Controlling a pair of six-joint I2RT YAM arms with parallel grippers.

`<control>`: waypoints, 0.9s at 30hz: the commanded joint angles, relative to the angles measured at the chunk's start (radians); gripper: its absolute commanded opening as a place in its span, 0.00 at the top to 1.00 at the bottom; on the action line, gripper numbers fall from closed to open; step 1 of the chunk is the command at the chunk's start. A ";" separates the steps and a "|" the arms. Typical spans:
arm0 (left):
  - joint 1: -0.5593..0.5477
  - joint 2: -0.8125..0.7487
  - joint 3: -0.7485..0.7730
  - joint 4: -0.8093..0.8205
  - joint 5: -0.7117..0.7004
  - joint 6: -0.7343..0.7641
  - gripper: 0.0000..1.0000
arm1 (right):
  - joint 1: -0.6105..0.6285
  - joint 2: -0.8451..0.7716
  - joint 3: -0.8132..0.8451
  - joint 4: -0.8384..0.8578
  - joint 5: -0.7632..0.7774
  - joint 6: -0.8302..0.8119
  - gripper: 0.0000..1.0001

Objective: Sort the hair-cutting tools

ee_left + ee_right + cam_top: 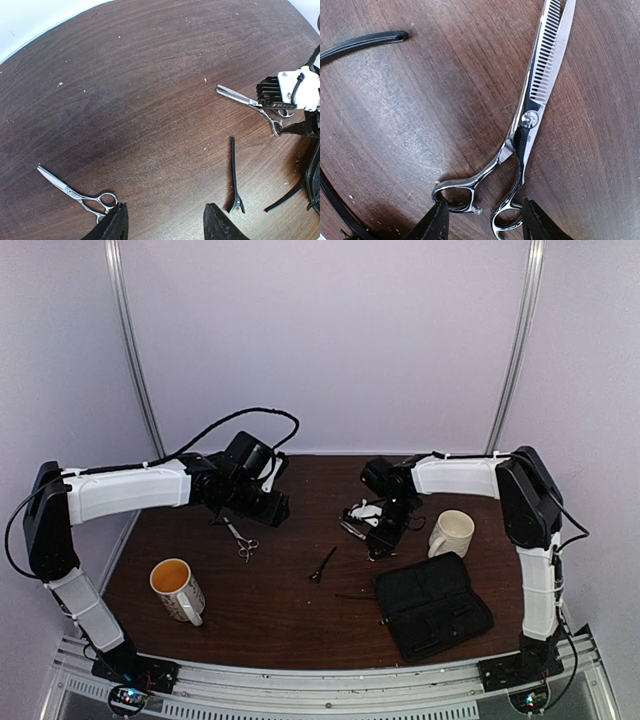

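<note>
The light is soft and even and seems to come from above. The pale walls look a little washed out, and the top view is grainy and not very sharp. The dark table carries a broad pale sheen, and the left wrist view bends strongly at its edges. The thinning scissors are sharp, with bright reflections on the metal. The right gripper at the bottom edge is out of focus. Shadows are weak.
</note>
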 commanded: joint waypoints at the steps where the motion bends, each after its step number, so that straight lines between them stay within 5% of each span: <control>1: 0.001 -0.008 -0.021 0.043 0.012 0.004 0.46 | 0.005 0.015 0.024 -0.009 0.041 0.019 0.51; 18: 0.002 -0.003 -0.036 0.074 0.055 0.011 0.46 | 0.040 0.041 0.015 0.039 0.188 -0.052 0.55; 27: 0.001 -0.021 -0.037 0.064 0.046 0.020 0.46 | 0.045 0.066 0.026 -0.002 0.100 -0.119 0.68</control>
